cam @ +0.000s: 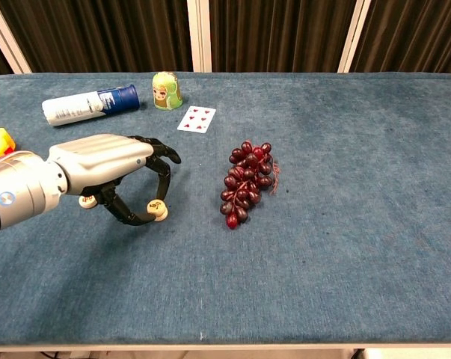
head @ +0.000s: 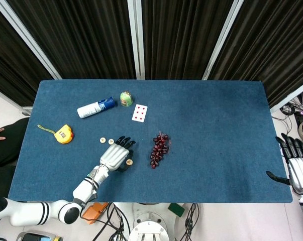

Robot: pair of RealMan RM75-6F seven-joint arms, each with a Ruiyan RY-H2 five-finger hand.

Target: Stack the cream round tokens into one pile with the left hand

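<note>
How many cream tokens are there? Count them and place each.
4. Two lie singly beyond the left robot hand: one token, a second token. Two look stacked at its fingertips, the top token pinched over the bottom token. More could hide beneath the hand.

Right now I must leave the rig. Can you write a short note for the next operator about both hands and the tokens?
Left hand: pinches the top token, which sits on the bottom token, left of the grapes.
Right hand: open, holds nothing, past the right edge of the table.
Done: a pile of two.
Left: release the pile, then add the outer loose token and the inner loose token, which lie beyond the left hand.
</note>
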